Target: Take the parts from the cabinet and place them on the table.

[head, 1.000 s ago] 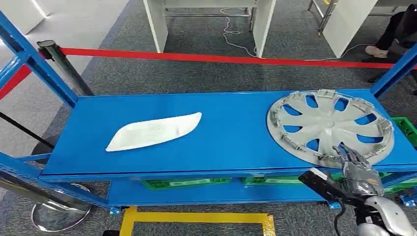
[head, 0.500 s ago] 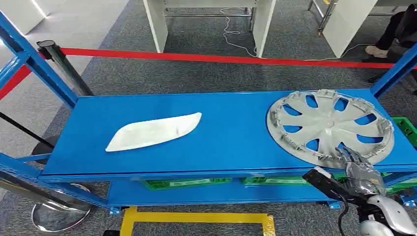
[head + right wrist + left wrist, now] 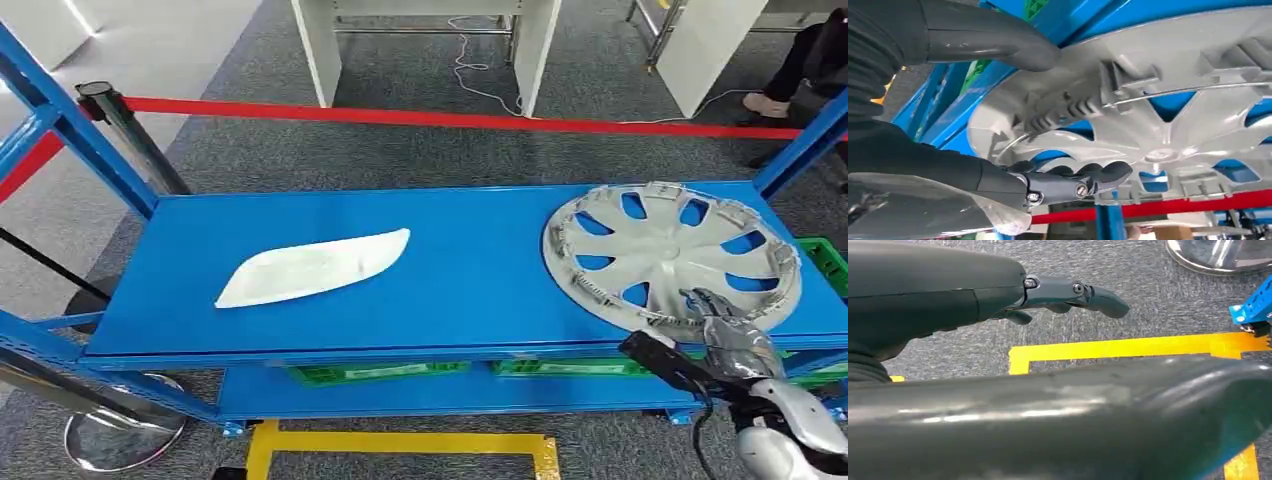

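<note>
While the left hand [image 3: 1068,295] hangs empty with fingers extended, the right hand [image 3: 728,330] is open at the round grey plastic wheel cover's [image 3: 668,255] near rim.

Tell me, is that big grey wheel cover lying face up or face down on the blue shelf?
Face down: the wheel cover shows its ribbed inner side, clips and wire ring. The right hand is open at its near rim.

Workshop or industrial test floor with parts shelving

A blue painted steel shelving rack [image 3: 470,290] stands on grey carpet [image 3: 400,150], with green plastic crates [image 3: 375,372] on its lower shelf, yellow floor-marking tape [image 3: 400,442], a red barrier belt [image 3: 450,118] on a chrome stanchion post [image 3: 130,135], and white workbench legs [image 3: 320,50] beyond.
</note>
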